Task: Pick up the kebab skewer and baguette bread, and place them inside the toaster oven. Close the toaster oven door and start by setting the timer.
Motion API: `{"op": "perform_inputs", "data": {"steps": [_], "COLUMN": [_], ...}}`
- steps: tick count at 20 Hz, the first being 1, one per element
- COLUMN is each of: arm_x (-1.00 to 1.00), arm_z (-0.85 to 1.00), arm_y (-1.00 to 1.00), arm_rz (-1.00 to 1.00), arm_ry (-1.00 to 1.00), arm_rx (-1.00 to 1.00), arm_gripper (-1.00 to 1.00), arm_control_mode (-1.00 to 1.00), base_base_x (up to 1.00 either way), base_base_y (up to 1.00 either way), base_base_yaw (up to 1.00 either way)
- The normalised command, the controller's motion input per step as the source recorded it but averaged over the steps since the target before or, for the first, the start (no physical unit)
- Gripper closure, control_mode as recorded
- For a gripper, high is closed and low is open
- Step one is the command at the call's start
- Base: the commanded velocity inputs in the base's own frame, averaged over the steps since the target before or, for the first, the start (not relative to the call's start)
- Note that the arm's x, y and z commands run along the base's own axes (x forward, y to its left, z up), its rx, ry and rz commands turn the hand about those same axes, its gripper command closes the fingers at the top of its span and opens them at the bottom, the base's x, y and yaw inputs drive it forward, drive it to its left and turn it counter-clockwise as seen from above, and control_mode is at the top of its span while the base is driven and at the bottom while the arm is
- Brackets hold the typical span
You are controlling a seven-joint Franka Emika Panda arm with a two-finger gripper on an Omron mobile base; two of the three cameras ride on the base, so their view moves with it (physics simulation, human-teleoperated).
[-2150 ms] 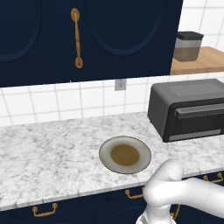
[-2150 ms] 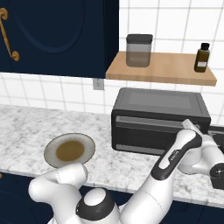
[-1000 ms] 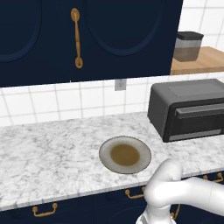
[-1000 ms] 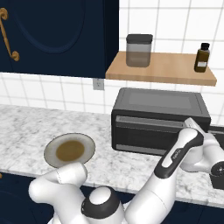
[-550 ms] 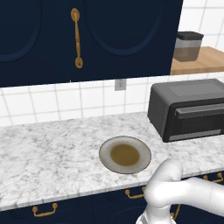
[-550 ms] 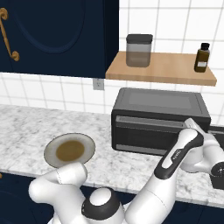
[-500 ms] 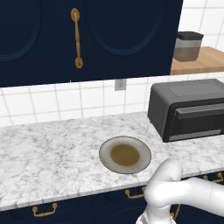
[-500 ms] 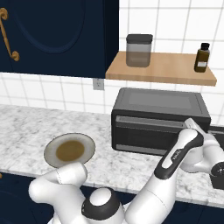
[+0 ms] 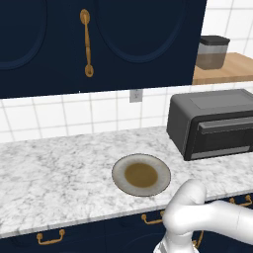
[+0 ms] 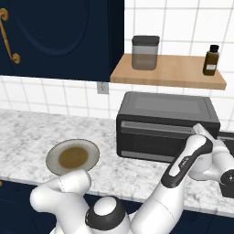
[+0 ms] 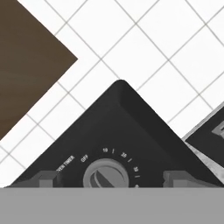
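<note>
The toaster oven [image 9: 212, 123] [image 10: 167, 125] stands at the back right of the counter. Its toaster oven door [image 10: 157, 139] is shut flat against the front. My arm [image 10: 187, 160] reaches past the oven's right end. In the hand view my gripper [image 11: 111, 179] faces the oven's dark control panel [image 11: 122, 127], which appears rolled to a diagonal. The round grey timer knob [image 11: 106, 174] sits between the two fingertips [image 11: 48, 179], which stand apart on either side of it, open. The kebab skewer and the baguette bread are hidden from view.
A round plate [image 9: 141, 174] [image 10: 73, 157] with a brown centre lies bare on the marble counter [image 9: 54, 173], left of the oven. A wooden shelf [image 10: 169, 73] above the oven carries a canister [image 10: 145, 52] and a small bottle [image 10: 210, 60]. Navy cabinets hang overhead.
Since the earliest frame my forearm has edged slightly to the right beside the oven. Plate and oven have not moved.
</note>
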Motion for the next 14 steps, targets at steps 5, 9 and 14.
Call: {"op": "perform_inputs", "data": {"steps": [5, 9, 14], "arm_x": [0.00, 0.00, 0.00], "arm_z": [0.00, 0.00, 0.00], "arm_y": [0.00, 0.00, 0.00], "arm_rz": [0.00, 0.00, 0.00], "arm_ry": [0.00, 0.00, 0.00], "arm_rx": [0.00, 0.00, 0.00], "arm_gripper": [1.00, 1.00, 1.00], "arm_control_mode": [-1.00, -1.00, -1.00], "base_base_x": [0.00, 0.00, 0.00], "base_base_y": [0.00, 0.00, 0.00], "base_base_yaw": [0.00, 0.00, 0.00]}}
